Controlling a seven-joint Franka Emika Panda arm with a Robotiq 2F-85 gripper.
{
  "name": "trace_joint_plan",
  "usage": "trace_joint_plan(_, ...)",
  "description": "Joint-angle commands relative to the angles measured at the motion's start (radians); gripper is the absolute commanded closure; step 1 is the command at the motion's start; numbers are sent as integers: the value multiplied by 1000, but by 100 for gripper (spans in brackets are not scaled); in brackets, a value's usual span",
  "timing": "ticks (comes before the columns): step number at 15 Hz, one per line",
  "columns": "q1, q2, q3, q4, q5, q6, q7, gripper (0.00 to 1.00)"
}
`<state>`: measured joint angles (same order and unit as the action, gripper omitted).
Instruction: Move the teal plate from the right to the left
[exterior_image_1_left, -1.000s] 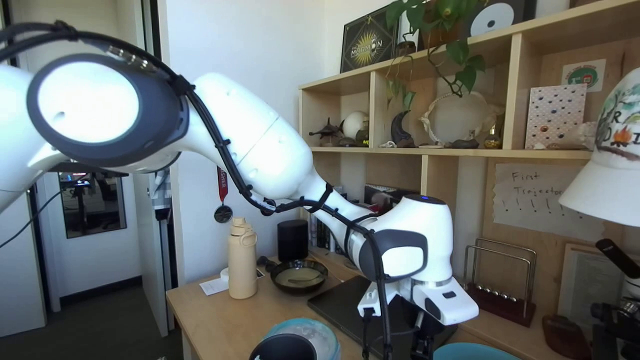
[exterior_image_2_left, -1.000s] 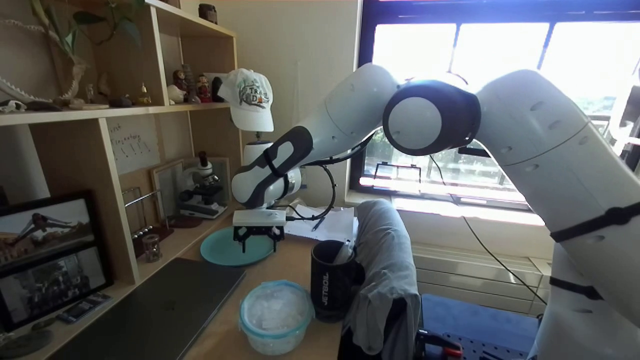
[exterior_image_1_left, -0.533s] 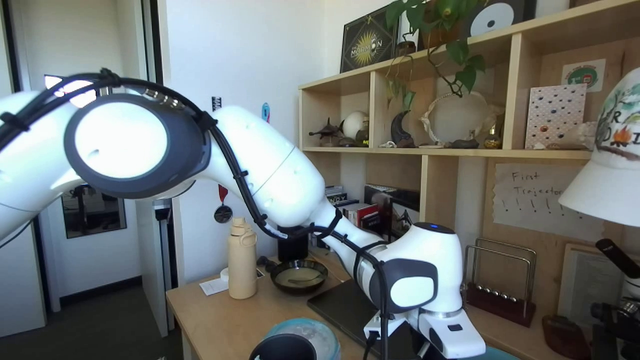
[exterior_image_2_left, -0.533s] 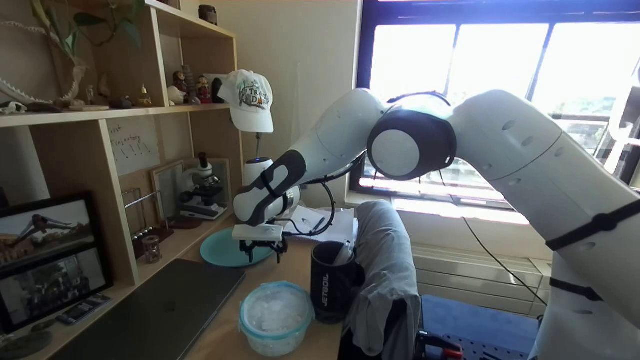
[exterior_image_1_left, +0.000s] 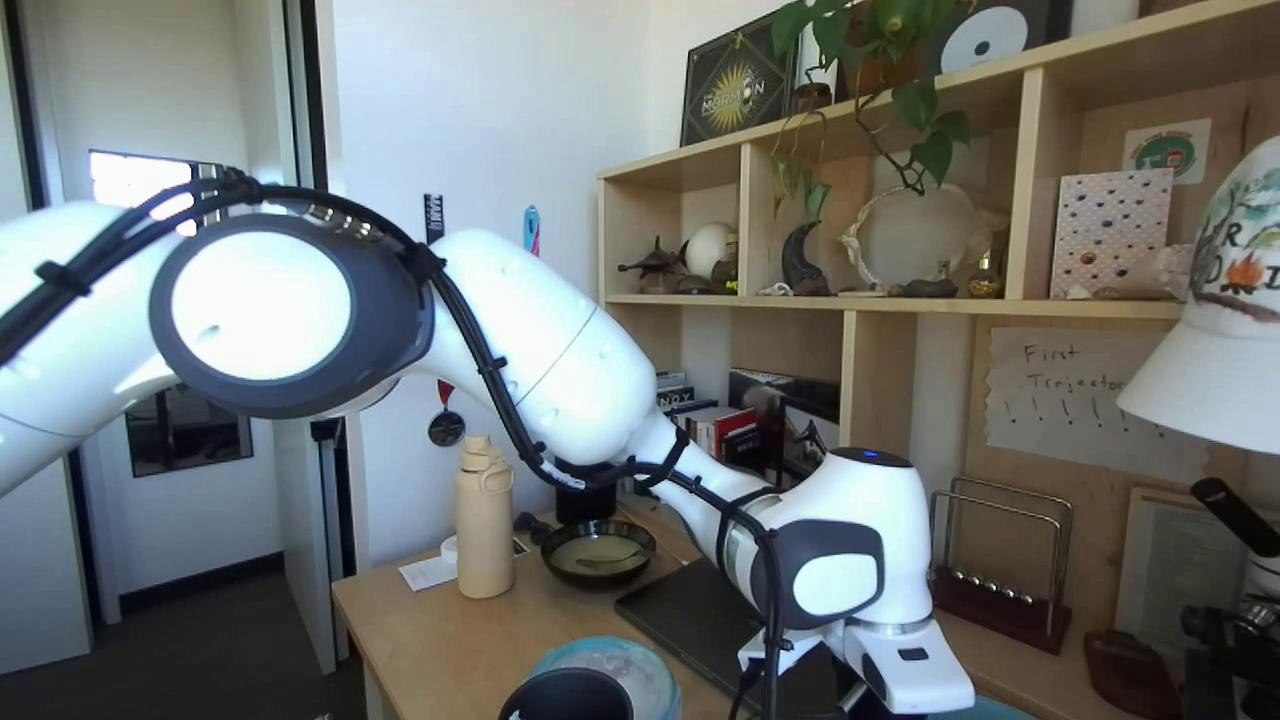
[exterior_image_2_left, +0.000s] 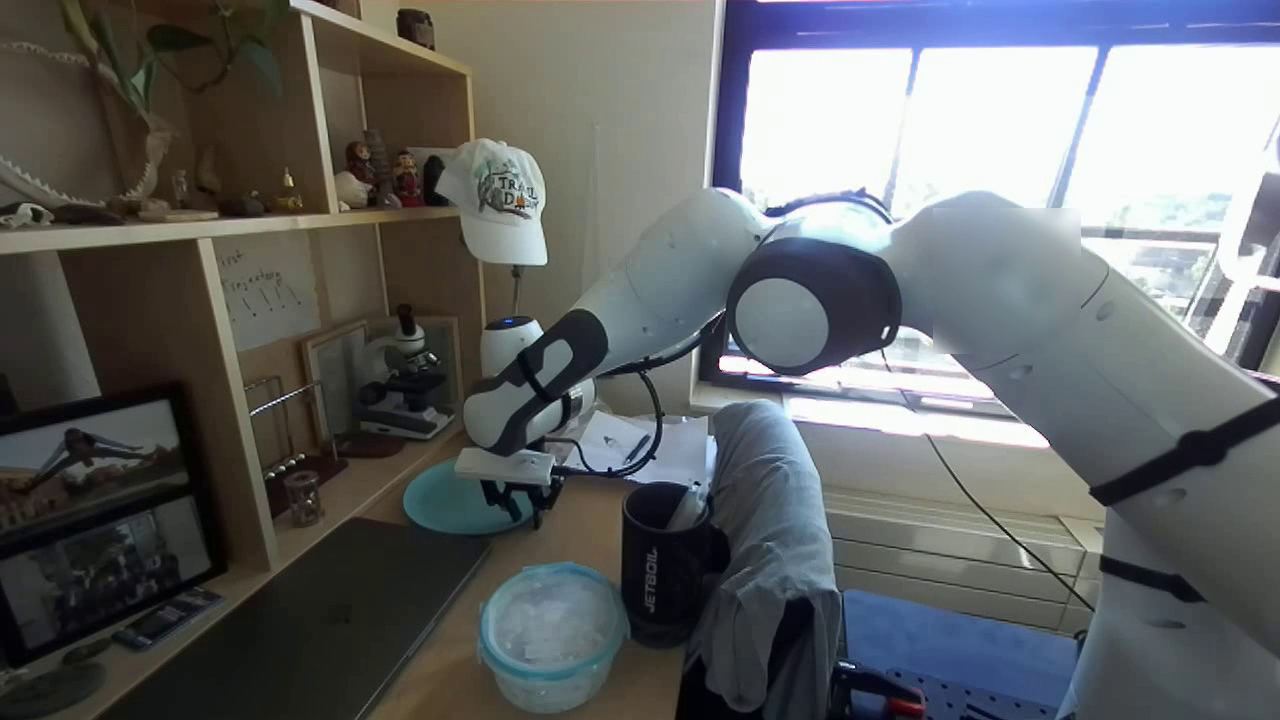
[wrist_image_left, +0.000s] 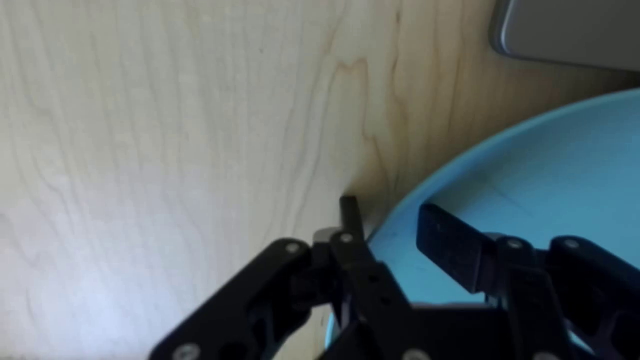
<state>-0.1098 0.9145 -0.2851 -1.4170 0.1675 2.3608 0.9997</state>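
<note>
gripper (wrist_image_left: 394, 224) sits lower than a second ago, its fingers (wrist_image_left: 450, 245) apart, astride the rim of the teal plate (wrist_image_left: 545, 175).

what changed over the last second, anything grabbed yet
The gripper moved down to the teal plate; its jaws now stand apart, straddling the rim. No hold shows yet, nor any clear plate shift. Round container, black mug and dark laptop stayed put.

wrist view | teal plate (wrist_image_left: 550, 185): cut off, partly behind 2 fingers (wrist_image_left: 447, 245)
</note>
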Motion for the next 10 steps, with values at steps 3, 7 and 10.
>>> trace_joint_plan(3, 2, 14, -7, 21, -34, -15, 79, 98)
trace_joint_plan(7, 2, -15, -8, 1, -44, -29, 105, 95)
trace_joint_plan(10, 6, -60, -7, -27, -48, -33, 121, 97)
